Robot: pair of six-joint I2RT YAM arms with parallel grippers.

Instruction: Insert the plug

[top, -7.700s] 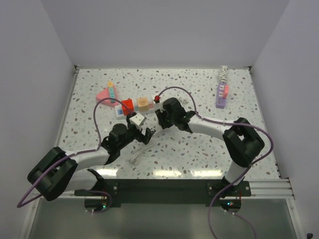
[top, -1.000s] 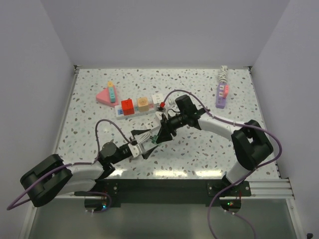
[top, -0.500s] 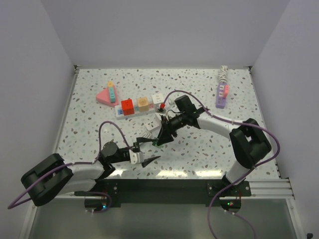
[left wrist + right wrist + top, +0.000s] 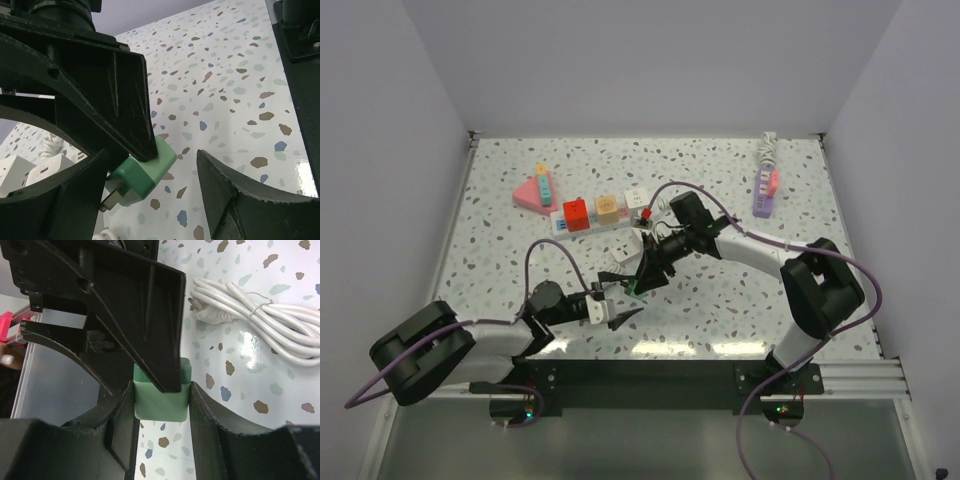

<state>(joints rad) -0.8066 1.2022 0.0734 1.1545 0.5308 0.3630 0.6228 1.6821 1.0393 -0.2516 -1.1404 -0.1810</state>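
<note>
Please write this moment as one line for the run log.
right gripper: shut on small green plastic plug | left gripper: open, empty | white power strip: plug not yet inserted

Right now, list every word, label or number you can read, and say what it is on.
No text can be read in any view.
green plug: plain faces, no print showing.
power strip: any marks are too small to read from the top view.
purple object: too small to read.
</note>
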